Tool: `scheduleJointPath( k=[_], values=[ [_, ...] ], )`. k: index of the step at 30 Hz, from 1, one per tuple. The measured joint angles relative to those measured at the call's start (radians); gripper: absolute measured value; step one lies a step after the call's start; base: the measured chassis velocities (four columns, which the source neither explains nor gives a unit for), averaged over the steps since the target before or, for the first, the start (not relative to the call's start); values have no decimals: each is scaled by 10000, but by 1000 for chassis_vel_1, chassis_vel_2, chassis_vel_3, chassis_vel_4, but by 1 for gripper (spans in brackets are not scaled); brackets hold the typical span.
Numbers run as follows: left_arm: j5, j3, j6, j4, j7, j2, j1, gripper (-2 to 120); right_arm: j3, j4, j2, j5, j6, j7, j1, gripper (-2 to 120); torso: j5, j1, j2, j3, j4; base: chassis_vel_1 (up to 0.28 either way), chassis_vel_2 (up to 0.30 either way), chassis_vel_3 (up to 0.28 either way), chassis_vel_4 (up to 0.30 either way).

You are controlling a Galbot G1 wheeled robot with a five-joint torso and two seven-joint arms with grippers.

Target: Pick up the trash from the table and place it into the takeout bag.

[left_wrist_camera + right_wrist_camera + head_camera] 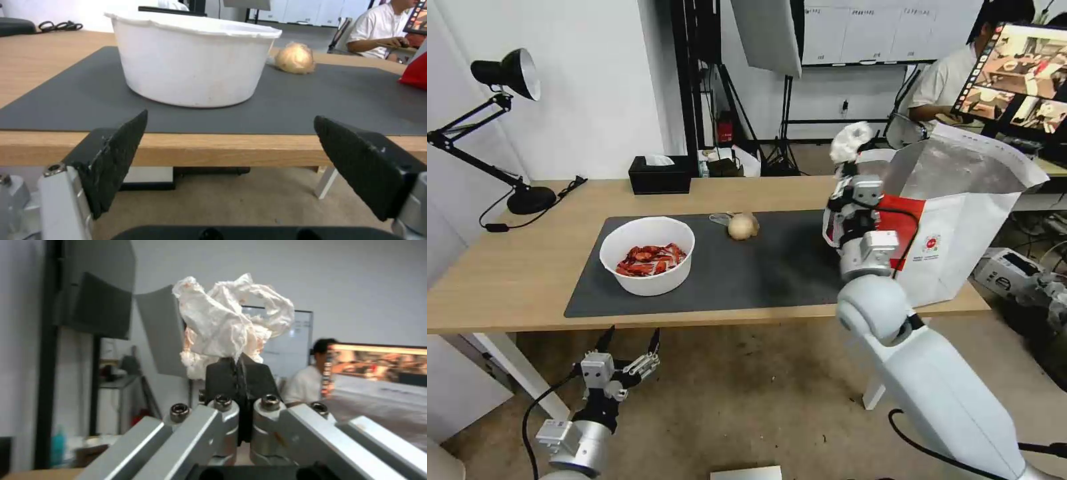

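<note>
Upper right of the head view: right gripper [848, 162] raised beside the near rim of the takeout bag [960, 227], jaws pinched together on the crumpled white tissue [851, 141].
Tissue: likely featherlight, soft and compressible; a pinch anywhere in the wad should hold, though a thin fold could tear or slip.
Lower left of the head view: left gripper [630, 341] below the table [507, 267] edge, jaws wide apart, holding nothing.
Bowl [648, 255]: left of centre on the mat [774, 267], holding red shells; probably light but wide, so its rim looks the best grip.
Wrapped ball [743, 225]: centre, on the mat; its clear film is probably slippery.
</note>
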Motion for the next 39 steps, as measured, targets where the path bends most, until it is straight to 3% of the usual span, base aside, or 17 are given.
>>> scheduleJointPath(
  k=[10, 17, 33, 39],
  values=[
    [17, 123, -7, 45, 0, -42, -39, 100, 742, 344, -688, 999, -1069, 786, -108, 0, 0, 0, 0, 0, -1, 0, 0, 0, 0],
    [17, 196, -7, 21, -2, -45, -48, 100, 830, 442, -998, 2391, -1540, 881, -68, 30, -1, 0, 0, -1, 0, 0, 0, 0, 0],
    [16, 159, 5, -97, -16, -37, 22, 100, 711, 423, -1197, 3023, -1669, 825, 160, 88, -1, 0, 0, 0, 0, 0, 0, 0, 0],
    [16, 148, 8, -98, -20, -27, 16, 100, 680, 389, -1170, 3016, -1645, 817, 157, 100, -1, 0, 0, 0, 0, 0, 0, 0, 0]
  ],
)
